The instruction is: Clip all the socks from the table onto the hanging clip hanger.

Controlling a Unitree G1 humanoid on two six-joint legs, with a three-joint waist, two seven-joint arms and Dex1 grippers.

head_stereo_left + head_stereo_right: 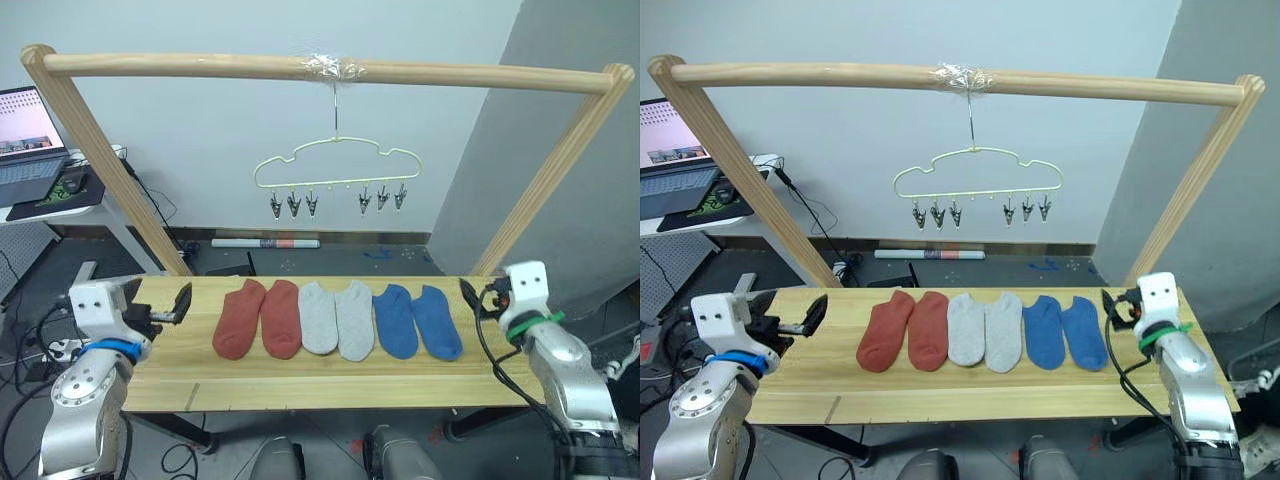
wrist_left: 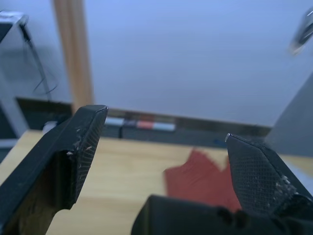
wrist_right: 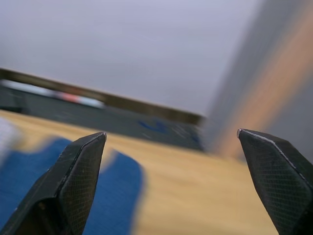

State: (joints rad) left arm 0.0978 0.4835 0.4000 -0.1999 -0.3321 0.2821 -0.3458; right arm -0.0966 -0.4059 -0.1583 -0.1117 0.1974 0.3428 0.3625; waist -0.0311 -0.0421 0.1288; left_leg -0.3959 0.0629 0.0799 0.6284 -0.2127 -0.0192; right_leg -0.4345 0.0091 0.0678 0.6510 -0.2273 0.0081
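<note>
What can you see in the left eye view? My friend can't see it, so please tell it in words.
Six socks lie in a row on the table: two red socks, two grey socks, two blue socks. Above them an empty clip hanger hangs from a wooden pole. The left gripper and right gripper wait at the table's ends, holding nothing.

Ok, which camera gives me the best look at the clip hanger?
The left eye view: the clip hanger hangs whole and unblocked from the wooden pole, all six clips countable. The right eye view shows it equally whole. The left wrist view catches perhaps a blurred clip at its edge.
</note>
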